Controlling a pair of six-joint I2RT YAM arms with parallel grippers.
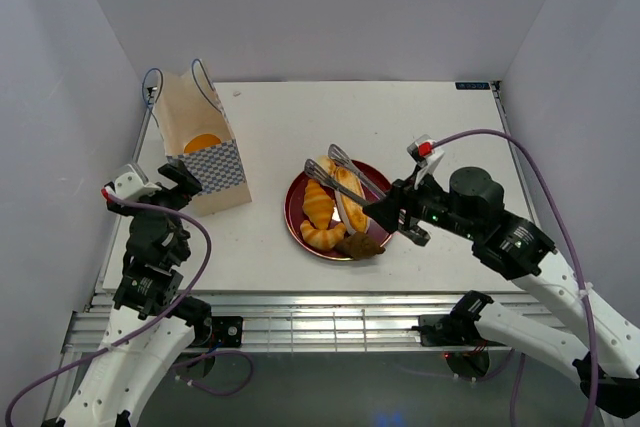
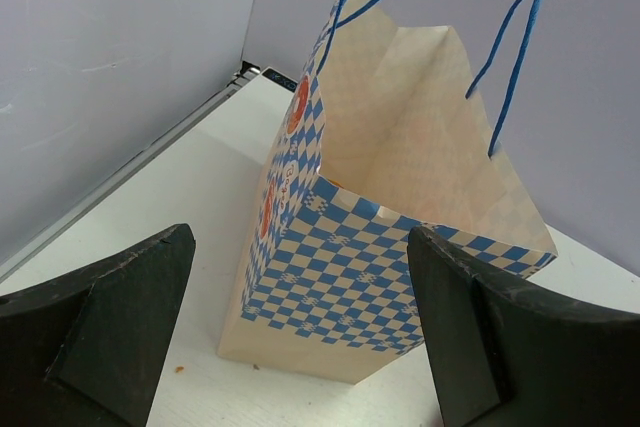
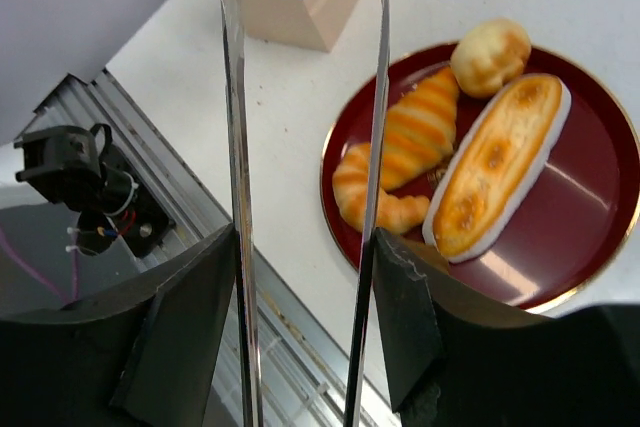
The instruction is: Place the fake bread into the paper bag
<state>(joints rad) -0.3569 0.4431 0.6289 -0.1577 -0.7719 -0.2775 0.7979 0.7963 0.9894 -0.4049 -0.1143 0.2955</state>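
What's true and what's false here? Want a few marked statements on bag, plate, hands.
1. The bag stands upright with its mouth open. True.
2. The left hand is shut on the bag. False: it is open, fingers wide apart.
3. The right hand holds tongs. True.
4. The plate is bare. False: bread lies on it, including a croissant and a long roll.
5. Something orange shows inside the bag. True.
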